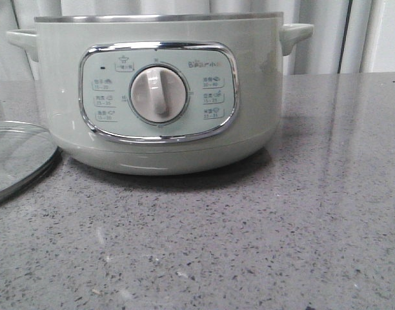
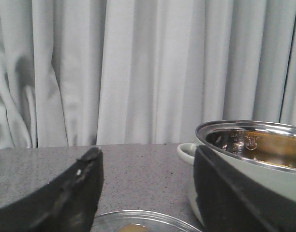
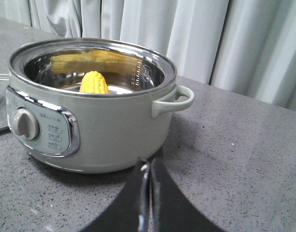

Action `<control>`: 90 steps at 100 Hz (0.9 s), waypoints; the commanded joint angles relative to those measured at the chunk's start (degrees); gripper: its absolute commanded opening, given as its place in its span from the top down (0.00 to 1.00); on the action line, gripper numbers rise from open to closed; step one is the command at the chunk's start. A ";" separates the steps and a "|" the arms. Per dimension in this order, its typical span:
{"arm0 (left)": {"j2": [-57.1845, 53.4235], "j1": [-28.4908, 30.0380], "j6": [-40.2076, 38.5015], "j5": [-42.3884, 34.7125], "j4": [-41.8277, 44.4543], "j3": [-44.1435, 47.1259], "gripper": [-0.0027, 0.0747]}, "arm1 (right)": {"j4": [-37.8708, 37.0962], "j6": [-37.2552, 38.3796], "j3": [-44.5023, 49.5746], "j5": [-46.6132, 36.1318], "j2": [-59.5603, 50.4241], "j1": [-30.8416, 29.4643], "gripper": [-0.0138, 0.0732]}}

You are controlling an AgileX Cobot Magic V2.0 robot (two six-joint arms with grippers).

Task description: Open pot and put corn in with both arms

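The sage-green pot (image 1: 159, 90) stands open in the middle of the table, dial facing the front camera. It also shows in the right wrist view (image 3: 90, 121) and the left wrist view (image 2: 254, 159). The yellow corn (image 3: 94, 82) stands inside the pot, leaning on its steel wall. The glass lid (image 1: 17, 158) lies flat on the table left of the pot, and its rim shows in the left wrist view (image 2: 143, 220). My left gripper (image 2: 145, 166) is open and empty above the lid, beside the pot. My right gripper (image 3: 148, 166) is shut and empty, off the pot's right side.
The grey speckled table (image 1: 281, 239) extends in front and to the right of the pot. Pale curtains (image 2: 138, 72) hang behind the table. Neither arm shows in the front view.
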 commanded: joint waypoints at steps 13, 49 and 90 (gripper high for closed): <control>0.75 0.12 -0.36 -4.34 -0.44 -1.64 0.99 | -0.60 -0.47 1.64 -6.46 -4.50 0.01 0.92; 0.75 0.12 -0.36 -4.34 -0.44 -1.64 0.99 | -0.68 -0.47 1.64 -6.89 -4.93 0.01 0.92; 0.10 0.50 -0.36 -4.34 -0.44 4.69 0.99 | -0.68 -0.47 1.64 -6.89 -4.93 0.01 0.92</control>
